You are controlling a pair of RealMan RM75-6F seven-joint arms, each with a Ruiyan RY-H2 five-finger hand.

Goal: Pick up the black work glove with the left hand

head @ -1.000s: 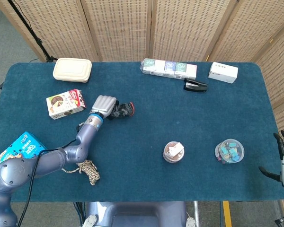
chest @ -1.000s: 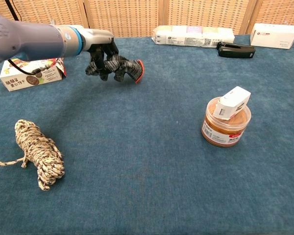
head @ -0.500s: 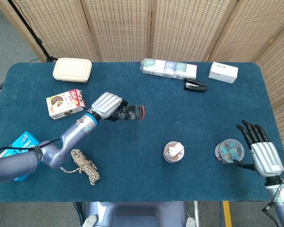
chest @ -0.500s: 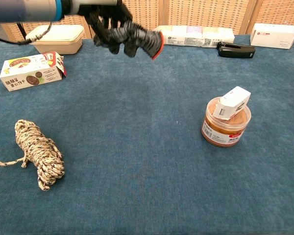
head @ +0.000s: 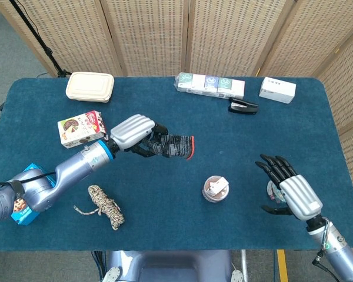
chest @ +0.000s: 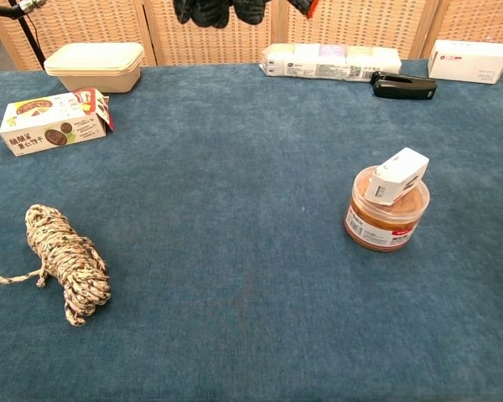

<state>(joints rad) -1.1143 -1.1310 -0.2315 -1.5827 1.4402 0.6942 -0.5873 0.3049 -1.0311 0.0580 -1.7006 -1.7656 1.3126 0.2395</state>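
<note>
My left hand point(head: 133, 132) grips the black work glove point(head: 173, 145), which has a red cuff edge and sticks out to the right of the hand, well above the blue table point(head: 235, 135). In the chest view only the lower part of the glove point(chest: 235, 12) shows at the top edge, high over the table. My right hand point(head: 291, 188) hovers at the table's right front with its fingers spread and nothing in them, over a clear tub of clips point(head: 272, 189).
A brown jar with a small white box on top point(head: 215, 188) stands mid-table. A coil of rope point(head: 106, 207) lies front left. Snack boxes point(head: 81, 128), a beige lunch box point(head: 90, 86), a black stapler point(head: 243, 106) and white packs point(head: 210, 84) line the left and far sides.
My left hand has lifted the glove off the table and carried it up and to the right. My right hand has come in from the right edge toward the clip tub.
</note>
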